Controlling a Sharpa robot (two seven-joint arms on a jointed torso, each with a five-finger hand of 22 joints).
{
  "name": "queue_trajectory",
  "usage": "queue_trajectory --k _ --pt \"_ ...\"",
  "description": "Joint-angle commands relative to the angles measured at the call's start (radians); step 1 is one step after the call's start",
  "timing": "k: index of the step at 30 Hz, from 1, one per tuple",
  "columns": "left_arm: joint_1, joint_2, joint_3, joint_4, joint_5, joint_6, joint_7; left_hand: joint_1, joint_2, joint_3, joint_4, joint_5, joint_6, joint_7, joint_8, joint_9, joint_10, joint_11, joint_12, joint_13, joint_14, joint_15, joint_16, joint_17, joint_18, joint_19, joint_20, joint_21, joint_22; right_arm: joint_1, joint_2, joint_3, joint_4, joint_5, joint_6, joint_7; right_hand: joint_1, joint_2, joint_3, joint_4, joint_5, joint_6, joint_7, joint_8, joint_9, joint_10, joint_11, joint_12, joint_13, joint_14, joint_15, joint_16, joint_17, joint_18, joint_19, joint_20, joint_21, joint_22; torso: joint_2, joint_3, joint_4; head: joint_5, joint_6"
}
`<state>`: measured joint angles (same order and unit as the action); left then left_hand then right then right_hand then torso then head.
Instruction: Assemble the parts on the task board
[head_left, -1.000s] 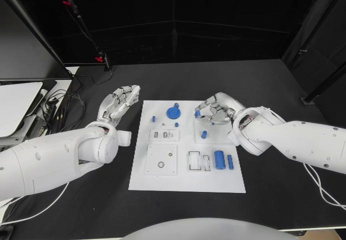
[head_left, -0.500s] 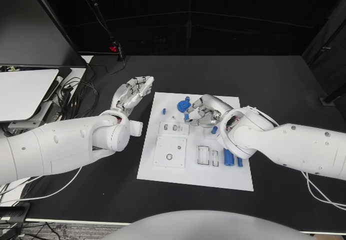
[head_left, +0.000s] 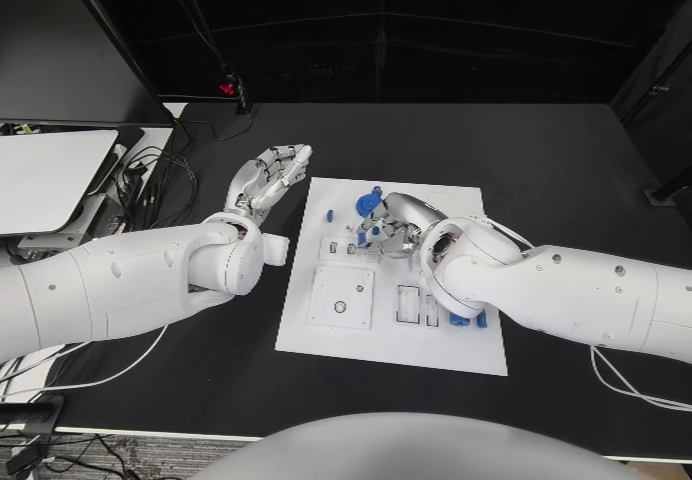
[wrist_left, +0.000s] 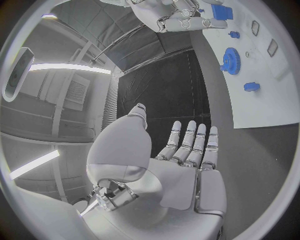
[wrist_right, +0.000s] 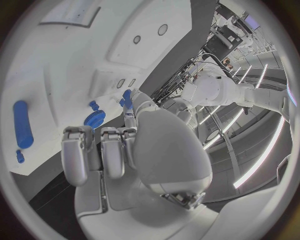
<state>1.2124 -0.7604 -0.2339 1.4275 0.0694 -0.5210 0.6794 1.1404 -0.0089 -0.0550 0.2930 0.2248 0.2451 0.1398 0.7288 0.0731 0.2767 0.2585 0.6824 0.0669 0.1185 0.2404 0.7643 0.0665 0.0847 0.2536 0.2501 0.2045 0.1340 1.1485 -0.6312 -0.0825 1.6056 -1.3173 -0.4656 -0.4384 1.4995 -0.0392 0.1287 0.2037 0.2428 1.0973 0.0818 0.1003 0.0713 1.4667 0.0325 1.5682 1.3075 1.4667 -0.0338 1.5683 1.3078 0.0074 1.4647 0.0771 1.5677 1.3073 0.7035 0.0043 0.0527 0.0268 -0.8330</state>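
Head view: the white rectangular task board (head_left: 392, 350) lies mid-tabletop (head_left: 548, 160). The left robot hand (head_left: 268, 180) hovers beside the board's far left corner, released, fingers straight and apart. The right robot hand (head_left: 392, 226) is curled over the board's far part near the blue toothed gear (head_left: 369, 205), pinching a small blue cylindrical peg (head_left: 375, 231).

Left wrist view: the flat palm (wrist_left: 181, 170) faces sideways beside the board.

Right wrist view: a fingertip presses the peg (wrist_right: 127, 98) beside the gear (wrist_right: 94, 119); a long blue cylinder (wrist_right: 22, 131) lies apart.
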Motion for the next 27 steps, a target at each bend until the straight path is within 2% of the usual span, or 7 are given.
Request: queue_trajectory --k 1,15,22,27 --pt "0.002 0.002 0.001 0.000 -0.003 0.003 0.307 0.000 0.009 0.005 0.000 0.003 -0.002 0.158 0.007 -0.001 0.001 0.006 0.003 -0.002 -0.001 0.008 0.007 -0.001 -0.009 -0.003 0.003 0.006 0.002 -0.004 0.010 0.001 -0.012 -0.048 0.011 -0.026 -0.011 -0.003 -0.006 -0.003 0.005 0.015 0.026 -0.007 0.001 0.104 0.010 0.003 0.263 0.104 0.009 0.002 0.263 -0.007 0.106 0.008 0.003 0.263 0.000 0.0008 -0.0011 -0.001 -0.003" --pt "0.002 0.003 0.001 -0.002 -0.003 0.004 0.306 0.002 0.012 0.005 0.000 0.006 -0.002 0.158 0.007 -0.001 0.001 0.006 0.004 -0.002 -0.001 0.008 0.007 -0.001 -0.009 -0.003 0.004 0.007 0.002 -0.021 0.034 0.001 -0.049 -0.076 0.003 -0.019 -0.012 -0.007 -0.005 -0.009 0.007 0.007 0.035 -0.015 -0.001 0.104 0.018 0.003 0.263 0.104 0.015 0.002 0.263 -0.007 0.106 0.011 0.003 0.263 0.000 -0.0003 -0.0012 -0.007 -0.006" --pt "0.002 0.003 0.001 -0.002 -0.003 0.004 0.306 0.002 0.012 0.005 0.000 0.006 -0.002 0.158 0.007 -0.001 0.001 0.006 0.004 -0.002 -0.001 0.008 0.007 -0.001 -0.009 -0.003 0.004 0.007 0.002 -0.023 0.045 0.001 -0.062 -0.092 0.013 -0.014 -0.009 -0.010 -0.003 -0.015 0.006 0.004 0.037 -0.019 -0.002 0.104 0.021 0.003 0.263 0.104 0.018 0.002 0.263 -0.007 0.106 0.013 0.003 0.263 0.000 0.0009 0.0005 -0.008 -0.008" --pt "0.002 0.001 0.001 -0.001 -0.003 0.003 0.305 0.003 0.014 0.005 0.000 0.008 -0.002 0.158 0.007 -0.002 0.001 0.006 0.004 -0.002 -0.001 0.009 0.008 -0.001 -0.009 -0.003 0.004 0.007 0.002 -0.025 0.051 0.001 -0.070 -0.095 0.024 -0.010 -0.005 -0.013 -0.002 -0.021 0.003 0.001 0.037 -0.022 -0.002 0.104 0.022 0.003 0.263 0.104 0.020 0.002 0.263 -0.007 0.106 0.015 0.003 0.263 0.000 -0.0005 -0.0013 -0.007 -0.008"
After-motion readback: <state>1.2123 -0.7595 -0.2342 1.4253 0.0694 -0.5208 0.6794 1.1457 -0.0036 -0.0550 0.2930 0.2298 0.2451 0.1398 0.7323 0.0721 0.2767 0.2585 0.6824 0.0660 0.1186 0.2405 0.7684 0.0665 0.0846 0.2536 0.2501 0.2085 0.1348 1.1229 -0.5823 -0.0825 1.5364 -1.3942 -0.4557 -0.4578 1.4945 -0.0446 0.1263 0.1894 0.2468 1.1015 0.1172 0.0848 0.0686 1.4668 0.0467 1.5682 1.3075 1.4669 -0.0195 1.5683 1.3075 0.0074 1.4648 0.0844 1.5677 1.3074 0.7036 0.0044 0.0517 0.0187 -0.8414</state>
